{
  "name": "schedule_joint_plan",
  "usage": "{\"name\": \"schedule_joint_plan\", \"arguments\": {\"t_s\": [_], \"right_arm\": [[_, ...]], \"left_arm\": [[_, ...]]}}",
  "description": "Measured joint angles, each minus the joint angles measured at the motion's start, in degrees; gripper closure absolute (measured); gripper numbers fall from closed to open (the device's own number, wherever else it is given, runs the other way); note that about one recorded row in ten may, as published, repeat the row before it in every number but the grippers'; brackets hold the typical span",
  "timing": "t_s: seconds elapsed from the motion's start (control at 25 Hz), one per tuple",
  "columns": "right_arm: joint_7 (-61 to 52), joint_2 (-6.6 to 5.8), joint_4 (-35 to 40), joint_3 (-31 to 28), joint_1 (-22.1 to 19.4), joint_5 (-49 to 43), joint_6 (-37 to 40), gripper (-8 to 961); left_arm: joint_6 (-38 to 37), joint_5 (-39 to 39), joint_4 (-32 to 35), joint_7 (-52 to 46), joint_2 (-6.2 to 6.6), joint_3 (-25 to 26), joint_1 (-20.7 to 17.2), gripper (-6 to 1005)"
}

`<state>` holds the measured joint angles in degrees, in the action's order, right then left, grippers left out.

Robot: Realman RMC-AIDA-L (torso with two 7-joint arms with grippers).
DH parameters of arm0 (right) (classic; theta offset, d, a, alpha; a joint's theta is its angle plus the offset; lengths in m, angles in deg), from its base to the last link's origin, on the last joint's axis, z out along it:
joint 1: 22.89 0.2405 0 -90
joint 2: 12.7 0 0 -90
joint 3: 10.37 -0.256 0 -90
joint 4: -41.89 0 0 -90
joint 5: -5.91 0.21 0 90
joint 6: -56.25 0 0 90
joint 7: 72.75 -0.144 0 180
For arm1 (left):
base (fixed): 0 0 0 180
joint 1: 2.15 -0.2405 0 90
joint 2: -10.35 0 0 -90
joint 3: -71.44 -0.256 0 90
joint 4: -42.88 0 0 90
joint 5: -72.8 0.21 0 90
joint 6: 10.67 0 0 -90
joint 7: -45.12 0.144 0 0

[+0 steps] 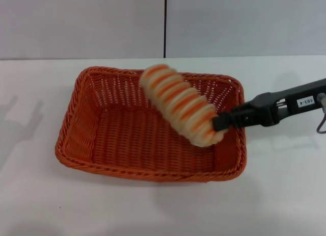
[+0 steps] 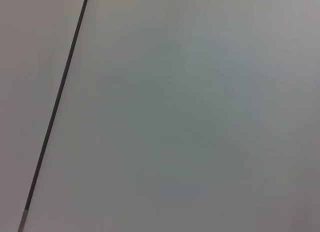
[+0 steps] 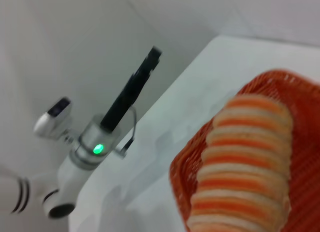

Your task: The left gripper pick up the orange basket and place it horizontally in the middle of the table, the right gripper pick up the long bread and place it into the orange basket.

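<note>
The orange basket (image 1: 102,139) lies lengthwise across the middle of the white table (image 1: 35,195). Above its right half hangs the long bread (image 1: 179,104), tilted, with its lower end near the basket's right wall. My right gripper (image 1: 220,125) comes in from the right and is shut on that lower end. In the right wrist view the long bread (image 3: 245,167) fills the foreground over the orange basket (image 3: 182,177). My left gripper (image 3: 132,86) shows there off the table's far side, raised and away from the basket. It is out of the head view.
A wall with a dark vertical seam (image 1: 165,24) stands behind the table. The left wrist view shows only that wall and the seam (image 2: 55,106). Bare tabletop lies on every side of the basket.
</note>
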<state>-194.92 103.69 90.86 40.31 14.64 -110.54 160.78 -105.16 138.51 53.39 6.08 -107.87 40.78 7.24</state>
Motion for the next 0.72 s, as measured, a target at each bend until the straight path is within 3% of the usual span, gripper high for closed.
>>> {"name": "schedule_joint_plan", "arguments": {"t_s": [0.16,0.4,0.52,0.72], "right_arm": [[0.9,-0.02,-0.5,-0.2,-0.1,0.1,-1.1,818],[4.8,-0.04,-0.3,-0.5,0.0,1.3,-2.0,597],[13.3,0.5,0.6,-2.7,-2.3,8.5,-2.1,425],[26.9,1.68,-1.1,-6.3,-6.5,18.6,-3.8,311]], "left_arm": [[0.0,0.1,0.0,0.5,0.01,0.0,0.1,317],[-0.3,0.1,0.0,0.6,-0.01,0.0,0.3,317],[-0.7,0.1,-0.1,1.7,0.0,-0.1,0.4,316],[-0.1,-0.1,0.0,4.1,0.18,0.4,0.5,316]]}}
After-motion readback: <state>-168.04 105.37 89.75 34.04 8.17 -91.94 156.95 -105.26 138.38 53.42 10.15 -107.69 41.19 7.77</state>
